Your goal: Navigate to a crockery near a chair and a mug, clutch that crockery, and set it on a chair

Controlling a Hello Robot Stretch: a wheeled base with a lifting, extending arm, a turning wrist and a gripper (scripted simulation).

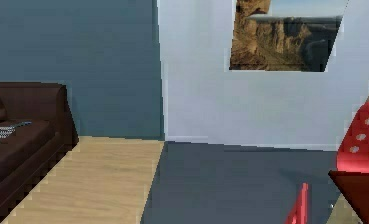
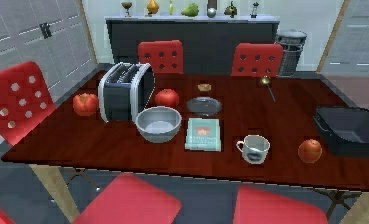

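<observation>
On the dark wooden table (image 2: 112, 140) a grey bowl (image 2: 158, 123) stands near the middle. A white mug (image 2: 254, 148) sits to its right, toward the near edge. A dark flat plate (image 2: 204, 105) lies just beyond the bowl, with a small brownish piece (image 2: 204, 88) behind it. Red chairs ring the table: one at the left (image 2: 22, 98), two on the far side (image 2: 161, 55) (image 2: 257, 58) and two seats at the near edge (image 2: 127, 200) (image 2: 282, 208). In the forward view a red chair (image 1: 357, 140) shows at the right edge.
A toaster (image 2: 125, 90), three red fruits (image 2: 86, 103) (image 2: 167, 97) (image 2: 310, 151), a pale book (image 2: 203, 133) and a black tray-like thing (image 2: 347, 128) share the table. A dark sideboard (image 2: 192, 35) and bin (image 2: 290, 50) stand behind. Ahead are a brown sofa (image 1: 27, 130) and a wall picture (image 1: 287, 35).
</observation>
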